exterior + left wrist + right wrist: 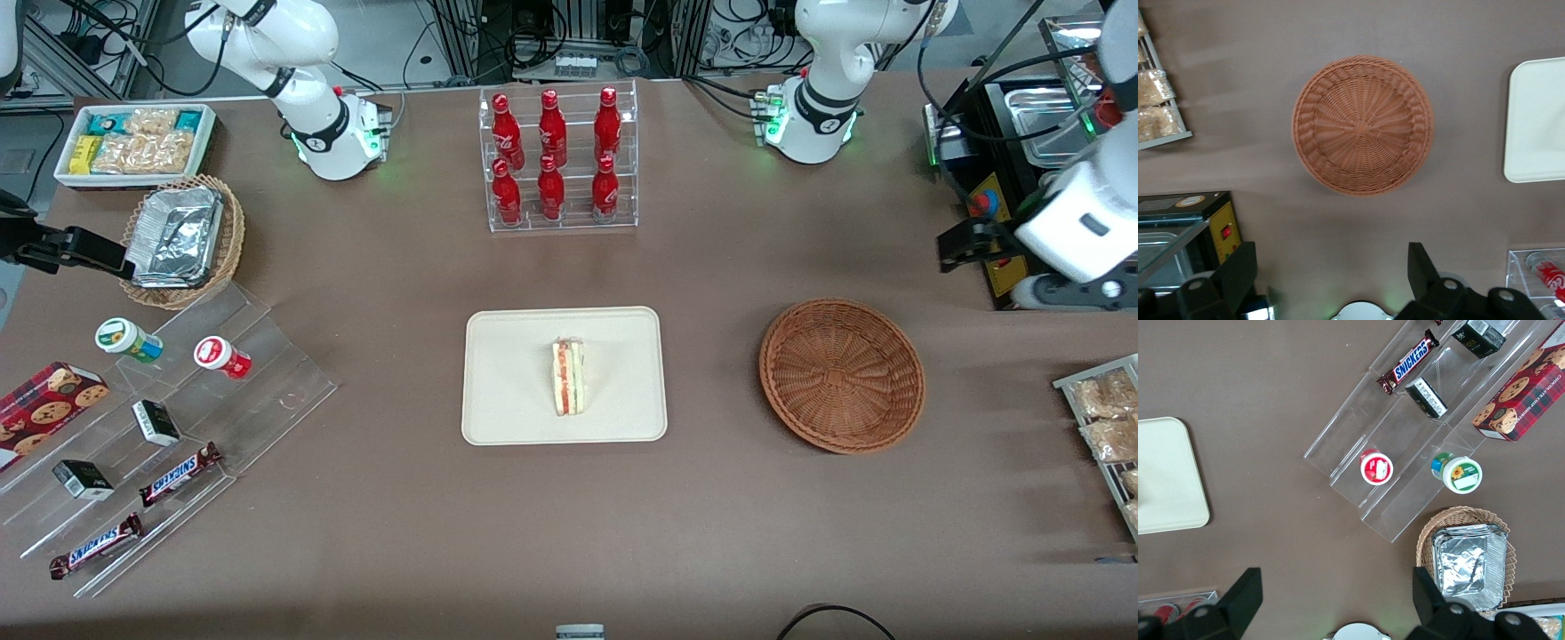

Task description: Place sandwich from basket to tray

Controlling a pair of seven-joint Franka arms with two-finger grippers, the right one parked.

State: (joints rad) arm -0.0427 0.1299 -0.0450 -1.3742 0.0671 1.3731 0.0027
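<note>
— Nearest item?
— Tray [498, 418], cream; sandwich [567, 376] on it, cut edge up.
— Basket [841, 374]?
— Reddish-brown wicker, beside the tray, nothing in it.
— Gripper [1331, 270]?
— High above the basket, fingers spread, holding nothing.

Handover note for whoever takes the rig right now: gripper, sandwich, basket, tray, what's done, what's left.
Gripper: open, holding nothing, raised above the table at the working arm's end, looking down on the basket.
Sandwich: on the tray, near its middle, standing on edge with the filling layers up.
Basket: beside the tray toward the working arm's end, nothing in it.
Done: sandwich is out of the basket and on the tray, released.
Left: nothing visible for the transfer; at most park the arm.
</note>
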